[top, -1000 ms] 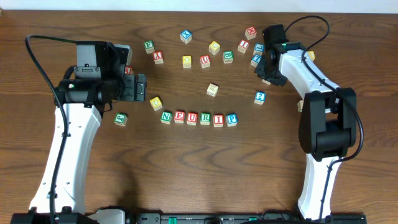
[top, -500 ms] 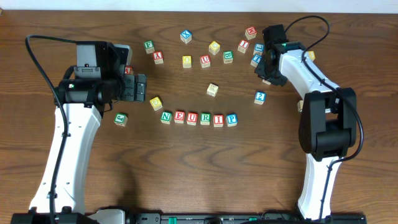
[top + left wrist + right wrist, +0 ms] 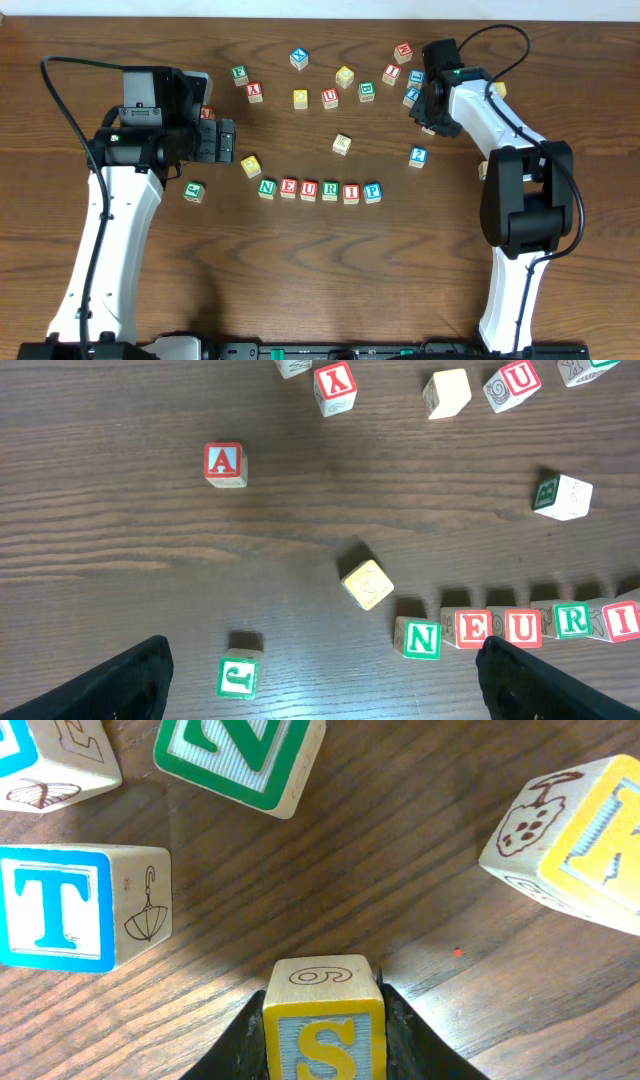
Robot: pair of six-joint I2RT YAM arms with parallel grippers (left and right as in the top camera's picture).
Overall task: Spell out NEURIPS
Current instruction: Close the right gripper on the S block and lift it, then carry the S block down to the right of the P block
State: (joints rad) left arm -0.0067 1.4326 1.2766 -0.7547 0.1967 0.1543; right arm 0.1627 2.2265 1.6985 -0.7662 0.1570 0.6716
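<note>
NEURIPS cubes are found in two places. A row of six cubes (image 3: 320, 189), reading N, E, U, R, I, P from left to right in the overhead view, is laid side by side near the middle of the table (image 3: 320, 290), with neighbours touching or nearly so. The S cube (image 3: 323, 1005), with a yellow letter, is located well apart from the row, among loose cubes at the far right of the table. It is clamped in the right gripper (image 3: 323, 1045), with one finger pressed to each side. Whether it rests on the wood cannot be told. A blue T cube (image 3: 60, 910) and a green-lettered cube (image 3: 240, 755) are noted near it, not touching. The left gripper (image 3: 325, 680) is spread wide and empty, above the table near the row's N end. A yellow cube (image 3: 367, 583) is noted just beside the N, turned out of line.
</note>
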